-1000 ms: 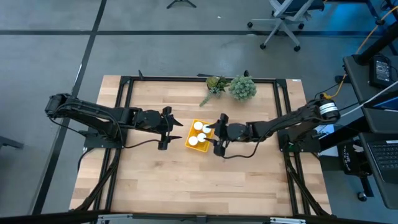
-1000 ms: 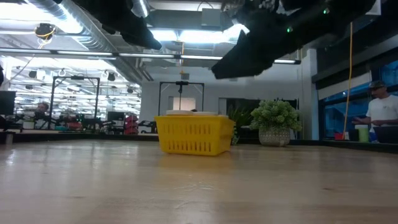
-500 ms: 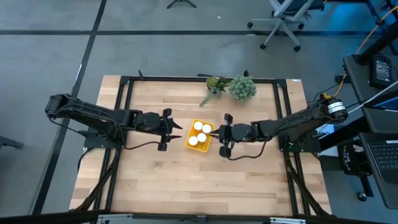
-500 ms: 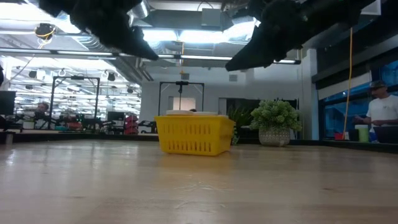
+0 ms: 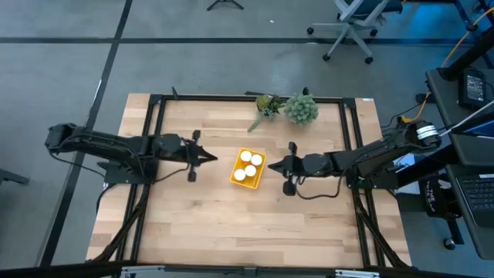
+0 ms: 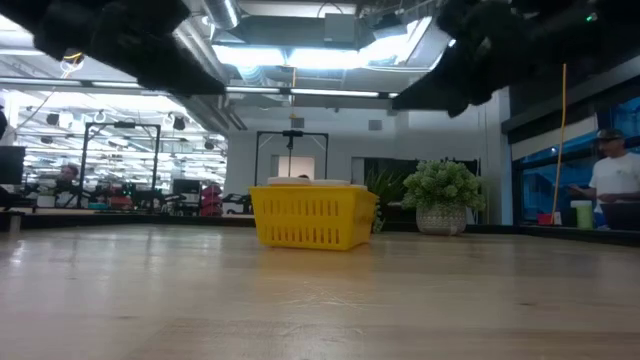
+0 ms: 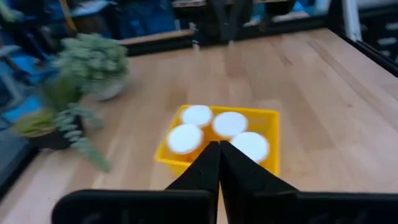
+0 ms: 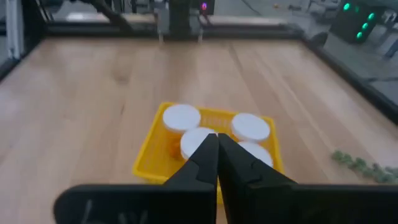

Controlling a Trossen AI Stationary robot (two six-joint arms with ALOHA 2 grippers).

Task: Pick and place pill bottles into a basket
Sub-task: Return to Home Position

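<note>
The yellow basket stands on the table's middle with several white-capped pill bottles upright inside it. In the low view the basket rests on its base. My left gripper hovers above the table just left of the basket, shut and empty; in the left wrist view its fingers meet. My right gripper hovers just right of the basket, shut and empty, its fingers closed together in the right wrist view.
Two green potted plants stand at the table's far edge, behind the basket. A black frame runs round the table top. A person stands in the room beyond the right side. Bare wood lies near the front edge.
Both grippers have shut with nothing between their fingers and drawn back from the basket: my left one toward the table's left edge, my right one toward the right edge. The basket and bottles have stayed where they were.
</note>
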